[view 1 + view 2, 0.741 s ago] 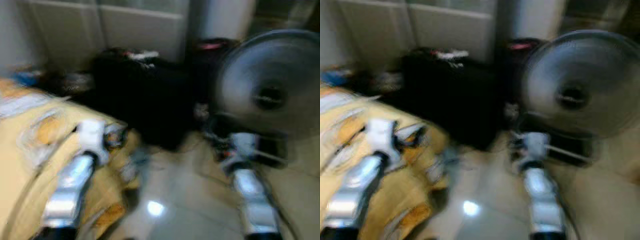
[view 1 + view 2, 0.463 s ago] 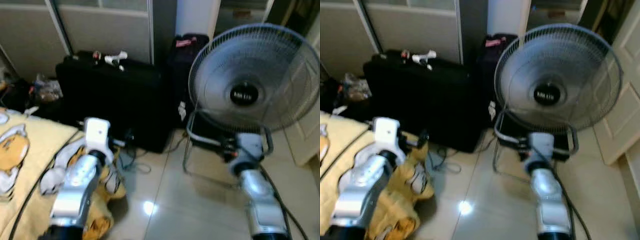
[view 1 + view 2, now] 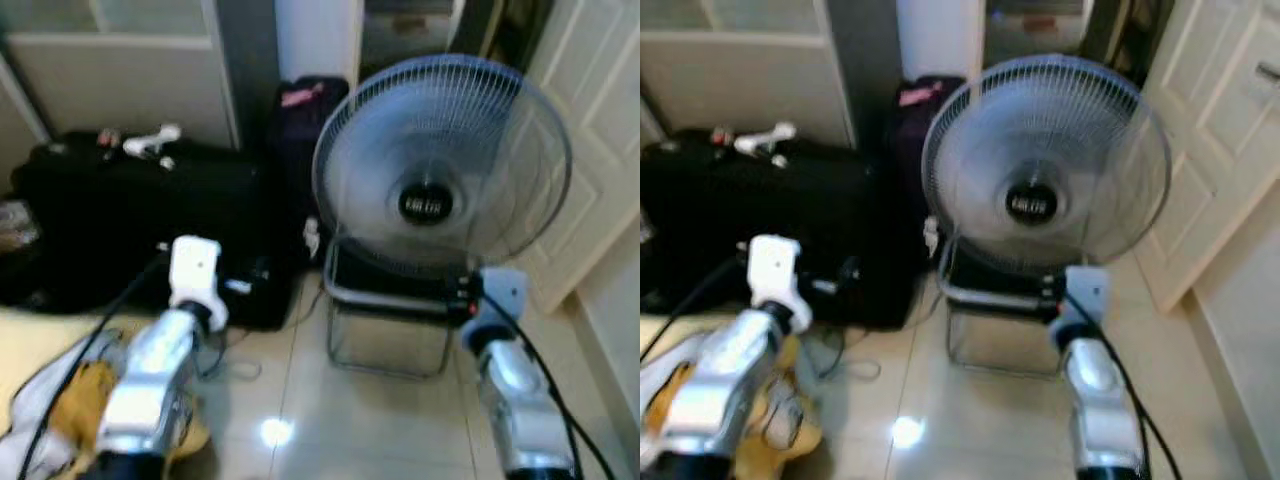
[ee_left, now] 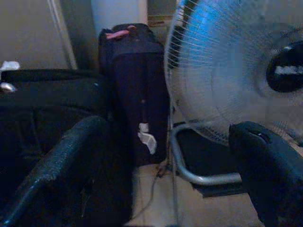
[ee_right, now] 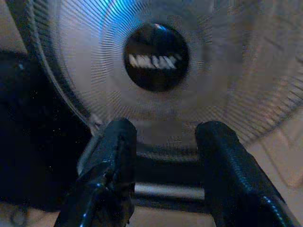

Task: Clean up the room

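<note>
A grey standing fan (image 3: pixel 440 170) on a metal frame (image 3: pixel 385 335) stands straight ahead on the tiled floor. Both arms are held forward at waist height. My right gripper (image 5: pixel 166 126) is open and empty, its fingers pointing at the fan's black hub (image 5: pixel 156 56) from close by. My left gripper (image 4: pixel 170 127) is open too, nothing between its fingers, facing the gap between the fan and a dark bag (image 4: pixel 135 85). A crumpled yellow blanket (image 3: pixel 75 410) lies under my left arm (image 3: pixel 160 370).
A black suitcase (image 3: pixel 120 220) with small white items (image 3: pixel 150 143) on top lies at the left against sliding doors. The dark bag (image 3: pixel 305 110) with a pink handle stands behind it. A white door (image 3: pixel 590 130) is at the right. A cable (image 3: pixel 235 368) trails on the floor.
The camera has swung to the right: the fan now sits near the middle and the yellow bedding has slid off to the left. Both arms have moved and turned a little.
</note>
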### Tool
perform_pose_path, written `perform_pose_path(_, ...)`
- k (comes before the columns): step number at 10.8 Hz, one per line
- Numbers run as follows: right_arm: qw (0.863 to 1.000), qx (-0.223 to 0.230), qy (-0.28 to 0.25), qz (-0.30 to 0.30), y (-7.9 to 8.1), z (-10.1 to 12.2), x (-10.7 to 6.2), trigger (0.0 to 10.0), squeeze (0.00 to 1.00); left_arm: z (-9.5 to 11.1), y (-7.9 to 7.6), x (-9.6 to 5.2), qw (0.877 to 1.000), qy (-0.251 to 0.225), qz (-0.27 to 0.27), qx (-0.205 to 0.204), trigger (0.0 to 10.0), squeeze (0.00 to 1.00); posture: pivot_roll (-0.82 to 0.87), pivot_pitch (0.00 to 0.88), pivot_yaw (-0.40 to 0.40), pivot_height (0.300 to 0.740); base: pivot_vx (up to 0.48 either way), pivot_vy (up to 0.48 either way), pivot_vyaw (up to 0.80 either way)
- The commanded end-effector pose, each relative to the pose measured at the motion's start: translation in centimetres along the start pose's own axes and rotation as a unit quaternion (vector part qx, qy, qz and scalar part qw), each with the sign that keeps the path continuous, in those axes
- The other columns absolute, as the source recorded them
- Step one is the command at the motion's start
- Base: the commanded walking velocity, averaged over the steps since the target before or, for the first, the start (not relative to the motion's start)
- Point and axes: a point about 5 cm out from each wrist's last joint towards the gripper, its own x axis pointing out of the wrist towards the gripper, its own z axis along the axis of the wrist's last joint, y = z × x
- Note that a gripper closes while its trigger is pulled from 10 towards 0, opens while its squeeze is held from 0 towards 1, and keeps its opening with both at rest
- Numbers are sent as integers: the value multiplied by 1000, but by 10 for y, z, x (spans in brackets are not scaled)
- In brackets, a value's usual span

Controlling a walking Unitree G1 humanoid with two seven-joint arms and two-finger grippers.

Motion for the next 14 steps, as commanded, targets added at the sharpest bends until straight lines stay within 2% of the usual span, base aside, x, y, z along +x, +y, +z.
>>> perform_pose_path(1,1000,11,-6,12,8,2,1,10000,0,1,7,-2,1000,0,10,6,10000,0,-14,0,44,740,349,0,-800)
perform_pose_path(3,1000,5,-17,15,8,3,-1,10000,0,0,7,-4,1000,-1,10,5,10000,0,-12,0,43,740,351,0,-800)
perform_pose_path(4,1000,12,-24,16,9,4,-2,10000,0,-1,9,-6,1000,-10,24,-8,10000,0,-7,0,39,740,307,0,0)
perform_pose_path(5,999,27,-34,11,10,4,-5,10000,0,-4,16,-12,997,-27,57,-41,10000,0,-6,0,35,740,0,0,0)
perform_pose_path(6,999,7,-37,-13,8,6,-6,10000,0,-6,19,-16,997,-24,61,-28,10000,0,-4,0,34,740,0,0,0)
perform_pose_path(7,999,7,-22,-28,4,1,-8,10000,0,-9,18,-17,999,-14,52,-2,10000,0,-7,0,37,740,0,0,0)
perform_pose_path(14,999,7,-22,-28,4,1,-8,10000,0,-9,18,-17,999,-14,52,-2,10000,0,-7,0,37,740,0,0,0)
